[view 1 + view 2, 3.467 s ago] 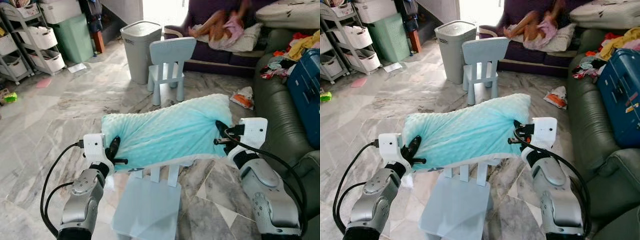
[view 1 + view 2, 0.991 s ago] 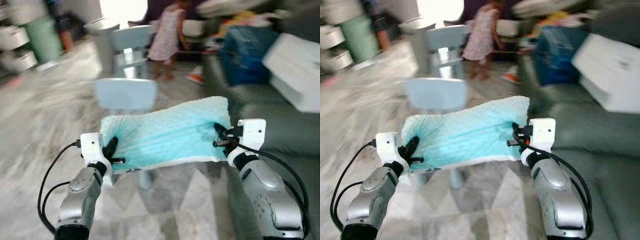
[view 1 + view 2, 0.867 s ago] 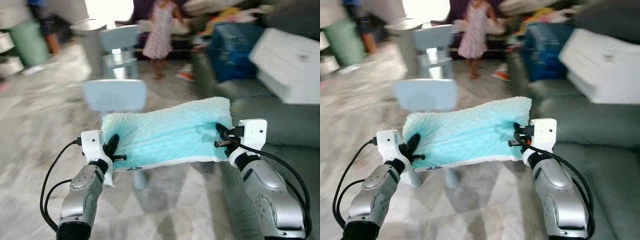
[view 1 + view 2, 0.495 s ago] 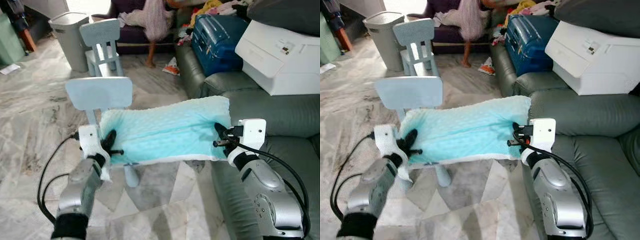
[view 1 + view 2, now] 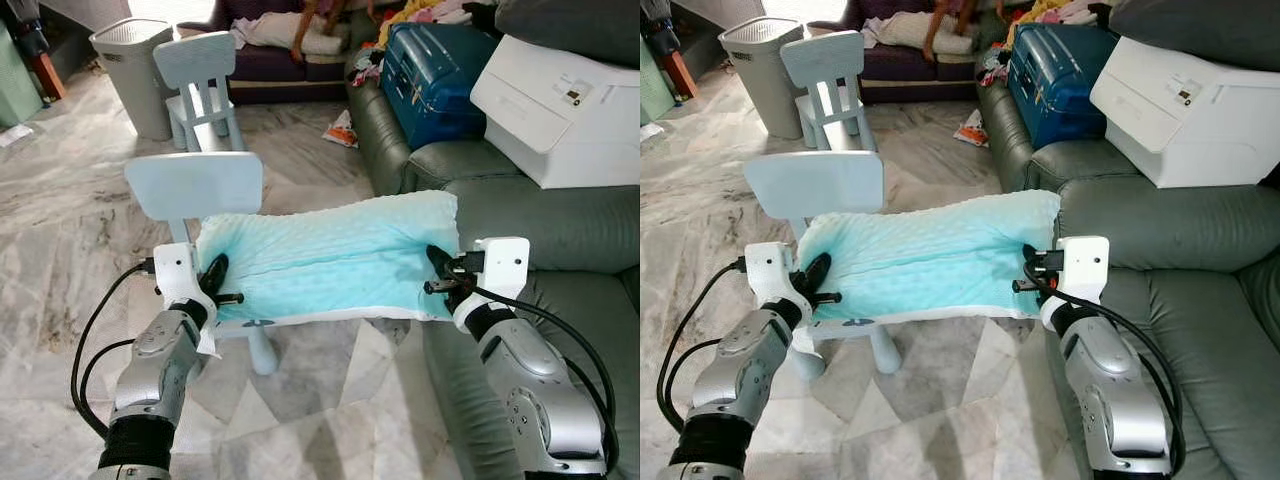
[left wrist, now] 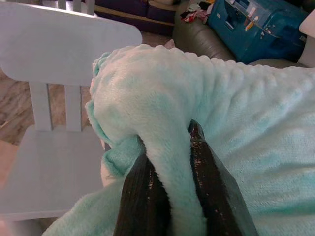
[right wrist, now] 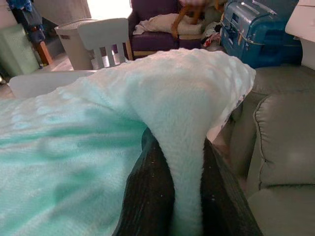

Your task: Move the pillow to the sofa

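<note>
A mint-green dotted pillow [image 5: 330,260] hangs stretched between my two grippers, in front of me above the floor. My left gripper [image 5: 213,285] is shut on the pillow's left end, and its black fingers [image 6: 142,191] pinch a fold of the fabric. My right gripper [image 5: 440,272] is shut on the right end, with a fold squeezed between its fingers [image 7: 147,196]. The grey-green leather sofa [image 5: 580,230] stands to the right, its arm just beyond the pillow's right end.
A pale blue child's chair [image 5: 195,190] stands right behind the pillow's left half, and a second one [image 5: 200,80] is farther back beside a grey bin [image 5: 128,55]. On the sofa lie a white printer [image 5: 560,95] and a blue suitcase [image 5: 440,65]. A person [image 5: 320,15] is on the far purple couch.
The view has swung right from the chairs and shelves toward the grey-green sofa, which is now close at the right. Both grippers have kept their hold on the pillow.
</note>
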You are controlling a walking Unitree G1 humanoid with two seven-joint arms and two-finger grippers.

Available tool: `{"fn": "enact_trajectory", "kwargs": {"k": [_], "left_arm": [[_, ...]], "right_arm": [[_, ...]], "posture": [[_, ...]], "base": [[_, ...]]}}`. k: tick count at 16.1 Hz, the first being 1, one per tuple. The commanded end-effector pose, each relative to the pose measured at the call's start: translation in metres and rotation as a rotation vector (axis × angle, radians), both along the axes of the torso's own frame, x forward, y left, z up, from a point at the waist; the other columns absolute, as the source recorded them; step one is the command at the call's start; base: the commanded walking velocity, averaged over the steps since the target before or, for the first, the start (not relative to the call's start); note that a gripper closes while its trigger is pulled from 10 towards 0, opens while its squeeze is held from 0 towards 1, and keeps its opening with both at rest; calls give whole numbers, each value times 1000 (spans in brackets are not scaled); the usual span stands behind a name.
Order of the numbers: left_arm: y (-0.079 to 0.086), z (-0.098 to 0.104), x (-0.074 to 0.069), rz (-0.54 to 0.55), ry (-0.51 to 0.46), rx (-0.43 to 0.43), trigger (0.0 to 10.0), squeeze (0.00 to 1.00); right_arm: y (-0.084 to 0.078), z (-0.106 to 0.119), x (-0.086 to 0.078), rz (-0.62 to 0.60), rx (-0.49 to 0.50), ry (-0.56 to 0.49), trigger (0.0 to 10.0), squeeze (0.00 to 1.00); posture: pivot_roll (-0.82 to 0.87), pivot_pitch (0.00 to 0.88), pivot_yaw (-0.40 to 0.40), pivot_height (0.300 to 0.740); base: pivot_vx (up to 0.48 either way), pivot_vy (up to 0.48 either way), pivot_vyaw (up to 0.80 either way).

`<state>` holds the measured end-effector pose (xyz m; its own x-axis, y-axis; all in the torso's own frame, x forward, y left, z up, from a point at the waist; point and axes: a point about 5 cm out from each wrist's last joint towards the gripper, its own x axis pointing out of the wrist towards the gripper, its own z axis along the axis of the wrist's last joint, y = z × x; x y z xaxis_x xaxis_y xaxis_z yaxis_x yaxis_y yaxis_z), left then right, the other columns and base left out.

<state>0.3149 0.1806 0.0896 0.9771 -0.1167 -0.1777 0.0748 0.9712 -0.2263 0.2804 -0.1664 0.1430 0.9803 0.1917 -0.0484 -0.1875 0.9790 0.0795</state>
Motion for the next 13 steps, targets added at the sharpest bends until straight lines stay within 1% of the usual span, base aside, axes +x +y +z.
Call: {"fn": "enact_trajectory", "kwargs": {"k": [1,2,13], "left_arm": [[12,2,1,39,4,7,10000,0],[11,2,1,32,5,10,10000,0],[13,-2,2,12,36,42,10000,0]], "right_arm": [[-6,10,2,-31,-7,-36,10000,0],[-6,11,1,-30,-3,-44,10000,0],[-4,11,-1,-34,-5,-51,10000,0]], "posture": [[-167,0,32,740],[-167,0,32,740],[-171,0,41,740]], "base": [[0,480,-800],[0,480,-413],[0,480,0]]}}
